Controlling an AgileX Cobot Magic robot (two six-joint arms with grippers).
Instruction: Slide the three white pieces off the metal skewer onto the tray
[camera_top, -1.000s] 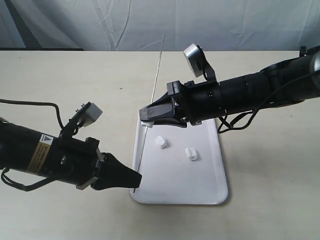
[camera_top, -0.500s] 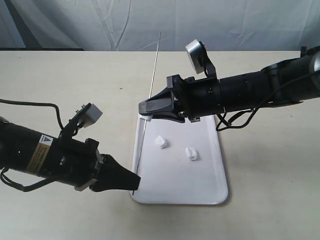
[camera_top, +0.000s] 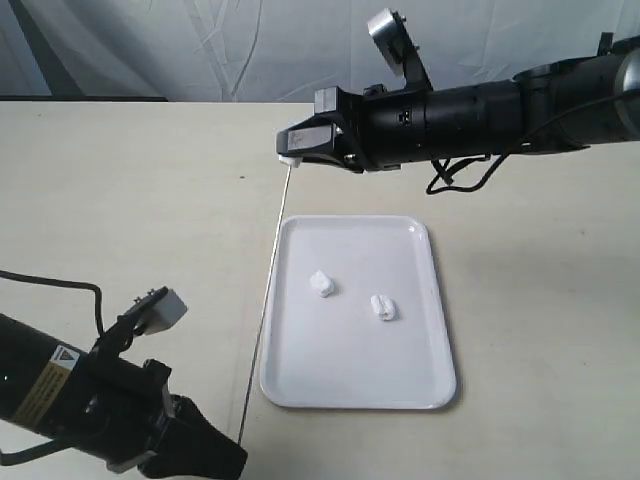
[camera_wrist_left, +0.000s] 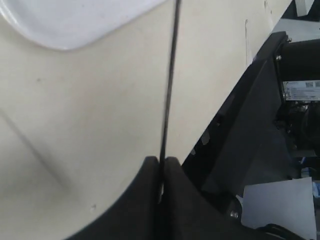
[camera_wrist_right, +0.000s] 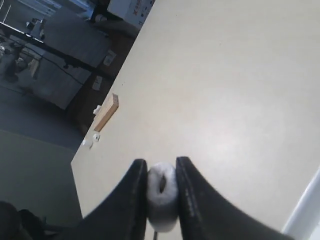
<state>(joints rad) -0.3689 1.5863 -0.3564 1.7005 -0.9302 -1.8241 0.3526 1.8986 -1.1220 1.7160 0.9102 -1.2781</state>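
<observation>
Two white pieces (camera_top: 322, 284) (camera_top: 383, 307) lie apart on the white tray (camera_top: 400, 385). The third white piece (camera_top: 290, 159) is pinched in my right gripper (camera_top: 290, 156), held above the table beyond the tray's far left corner. In the right wrist view this piece (camera_wrist_right: 162, 192) shows its open hole, with my right gripper (camera_wrist_right: 161, 167) shut on it. The metal skewer (camera_top: 263, 305) runs from just under that piece, along the tray's left edge, down to my left gripper (camera_top: 236, 458). My left gripper (camera_wrist_left: 161, 160) is shut on the skewer (camera_wrist_left: 170, 80) near its end.
A corner of the tray (camera_wrist_left: 75, 20) shows in the left wrist view. A black cable (camera_top: 60, 282) trails from the left arm over the table. A wrinkled backdrop (camera_top: 200, 50) closes the table's far edge. The right arm (camera_top: 500, 110) spans the space beyond the tray.
My right gripper has carried the white piece away from the tray to the skewer's far tip. My left gripper has pulled the skewer back toward the table's near edge.
</observation>
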